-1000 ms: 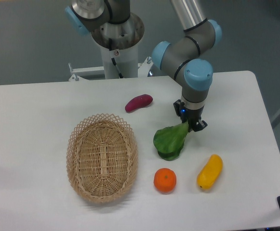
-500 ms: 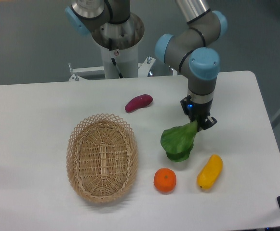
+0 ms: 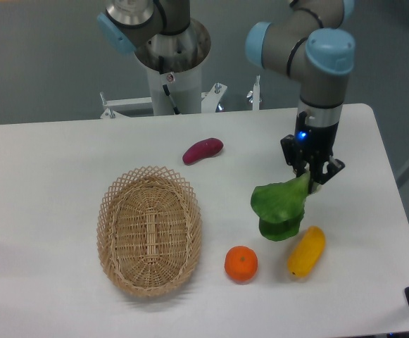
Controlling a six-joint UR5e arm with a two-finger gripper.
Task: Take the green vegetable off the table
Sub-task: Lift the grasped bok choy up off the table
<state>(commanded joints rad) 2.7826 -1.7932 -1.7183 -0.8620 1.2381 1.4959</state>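
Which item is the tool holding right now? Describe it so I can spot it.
Look right of the wicker basket, under the robot arm. The tool grips the pale stem of the green vegetable, which hangs beside the yellow fruit. It is the only green, leafy item; the orange and purple sweet potato are smooth.

Pale stem end of the leafy dark green toy vegetable (image 3: 280,208) tucked behind the black two-finger gripper (image 3: 312,176), contact between pads and stem too small to make out. Upper links of the grey and blue robot arm (image 3: 310,53) cut off by the top edge. White rectangular desk (image 3: 63,162) cropped at left and bottom edges. Oblong yellow toy fruit (image 3: 307,251) just clear of the vegetable's lowest leaf.
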